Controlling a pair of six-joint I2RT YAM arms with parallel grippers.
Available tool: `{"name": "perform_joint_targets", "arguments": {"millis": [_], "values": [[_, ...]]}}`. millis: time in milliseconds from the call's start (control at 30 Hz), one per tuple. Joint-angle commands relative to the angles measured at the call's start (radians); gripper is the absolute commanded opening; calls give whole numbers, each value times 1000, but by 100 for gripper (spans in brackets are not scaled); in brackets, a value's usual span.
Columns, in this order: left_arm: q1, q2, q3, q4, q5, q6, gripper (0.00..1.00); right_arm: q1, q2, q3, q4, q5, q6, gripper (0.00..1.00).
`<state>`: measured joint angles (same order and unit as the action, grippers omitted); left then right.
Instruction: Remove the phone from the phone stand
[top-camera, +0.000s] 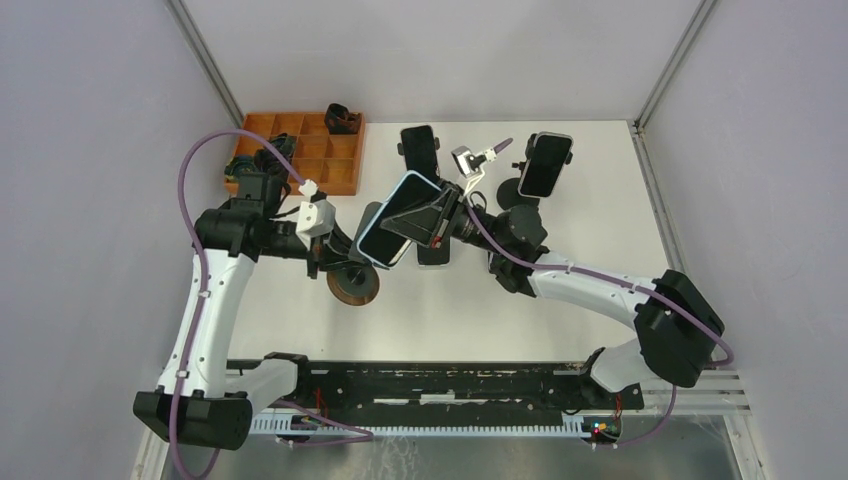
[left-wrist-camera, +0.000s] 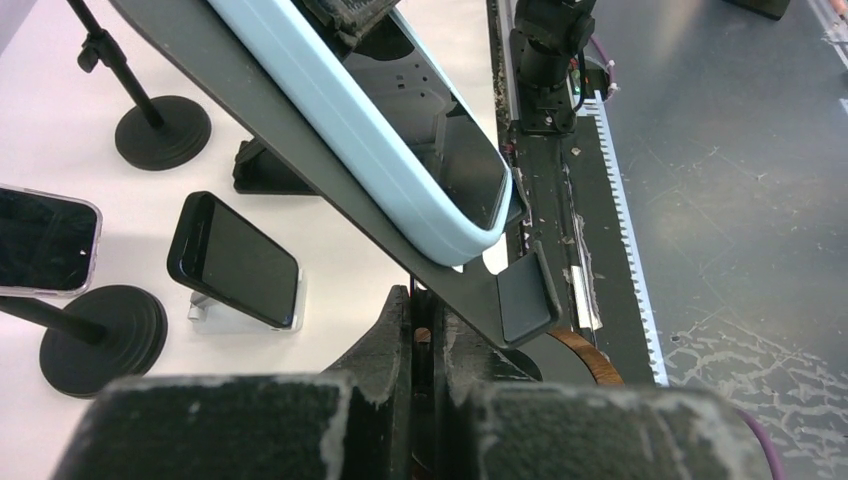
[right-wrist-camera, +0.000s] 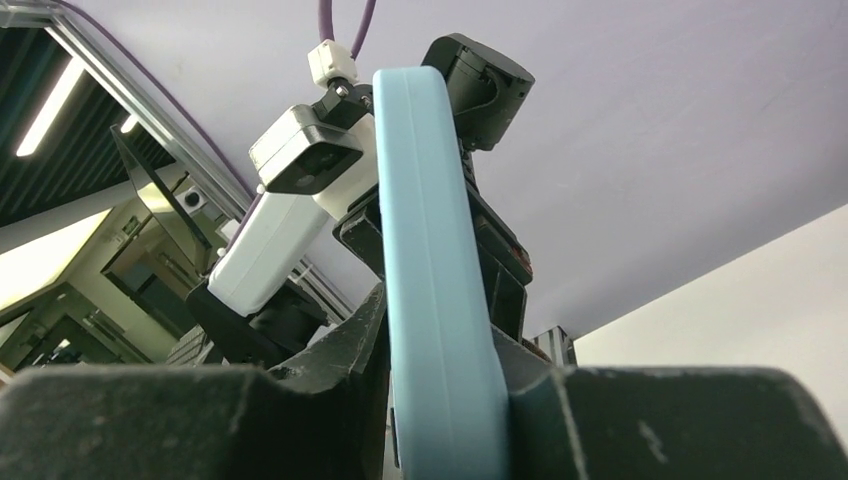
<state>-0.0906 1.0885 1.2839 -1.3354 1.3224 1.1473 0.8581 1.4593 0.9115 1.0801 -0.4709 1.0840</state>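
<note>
The phone (top-camera: 398, 218), in a light blue case, lies tilted against the dark plate of the phone stand (left-wrist-camera: 480, 290) at the table's middle. Its lower end sits a little up from the stand's bottom lip. The stand has a round wooden base (top-camera: 353, 285). My left gripper (top-camera: 335, 262) is shut on the stand's thin stem just under the plate, as the left wrist view (left-wrist-camera: 437, 320) shows. My right gripper (top-camera: 440, 215) is part open around the phone's upper end, a finger at each face of the phone (right-wrist-camera: 435, 300).
An orange compartment tray (top-camera: 300, 150) stands at the back left. Two more phones on black stands (top-camera: 420, 150) (top-camera: 545, 165) stand at the back. A black phone on a small white stand (left-wrist-camera: 235, 262) sits just to the right. The white part between the two at the back is my right gripper's camera mount.
</note>
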Motion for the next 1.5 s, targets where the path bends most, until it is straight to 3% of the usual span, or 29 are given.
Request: {"name": "perform_joint_targets", "arguments": {"millis": [0, 167, 267, 400, 533, 867, 1033, 1267, 1467], "values": [[11, 3, 38, -6, 31, 1, 2, -29, -94, -24, 83, 51, -12, 29], [22, 6, 28, 75, 58, -104, 2, -28, -102, -56, 83, 91, -4, 31], [33, 15, 11, 86, 77, -125, 2, -31, -106, -65, 75, 118, 2, 37], [47, 28, -7, 86, 76, -128, 2, -43, -103, -68, 69, 123, 22, 36], [85, 46, 12, 86, 88, -122, 2, -55, -113, -91, 71, 128, 46, 26], [218, 120, 79, 89, 43, -39, 2, -102, -191, -162, 36, 104, 53, 19], [241, 143, 99, 103, 28, -20, 2, -110, -214, -155, -86, 54, 6, 7], [253, 149, 157, 104, 44, -46, 2, 26, -105, -112, -389, 55, -114, 0], [255, 136, 191, 108, 53, -84, 2, 162, 122, -31, -403, 64, -106, 0]]}}
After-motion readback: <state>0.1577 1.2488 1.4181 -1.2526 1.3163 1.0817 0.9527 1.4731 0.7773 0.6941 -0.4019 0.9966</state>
